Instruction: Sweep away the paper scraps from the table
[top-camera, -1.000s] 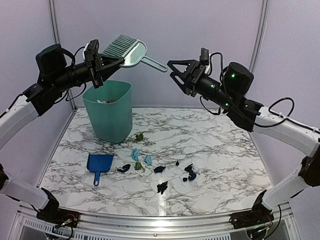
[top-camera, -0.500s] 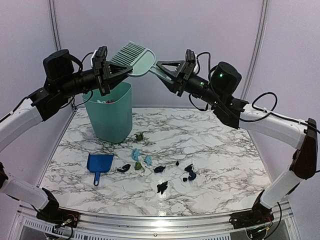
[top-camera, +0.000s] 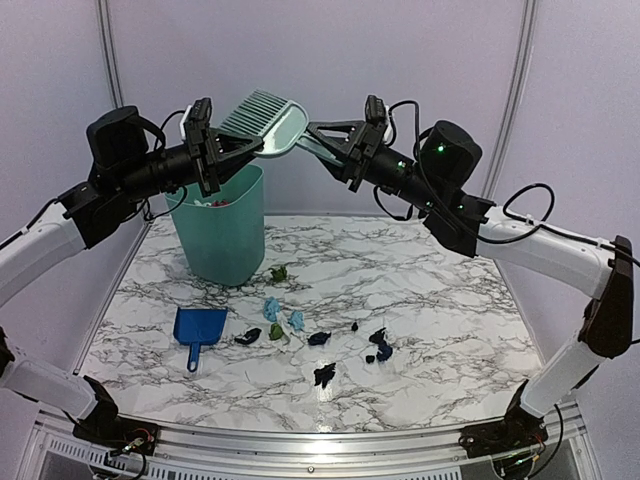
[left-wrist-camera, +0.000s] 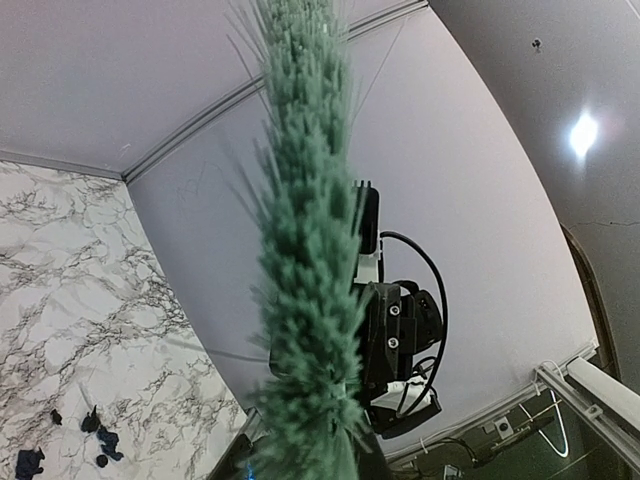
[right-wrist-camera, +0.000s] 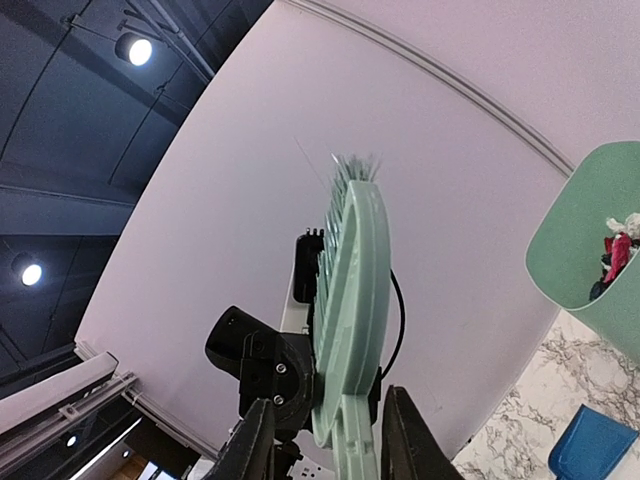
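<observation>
High above the table (top-camera: 450, 300), my left gripper (top-camera: 232, 150) is shut on the head of the mint-green hand brush (top-camera: 268, 125). My right gripper (top-camera: 318, 135) reaches in from the right. Its fingers (right-wrist-camera: 255, 440) stand on either side of the brush handle (right-wrist-camera: 352, 440), with gaps still showing on both sides. In the left wrist view the bristles (left-wrist-camera: 305, 250) fill the middle and hide my own jaws. Several paper scraps (top-camera: 320, 338), dark blue, green and light blue, lie scattered on the marble near the centre front.
A teal bin (top-camera: 220, 225) with some rubbish inside stands at the back left under the brush. A blue dustpan (top-camera: 198, 328) lies on the table left of the scraps. Purple walls close the back and sides.
My right gripper has travelled left to the brush handle and its jaws have narrowed around it. My left arm brought the brush slightly right and lower.
</observation>
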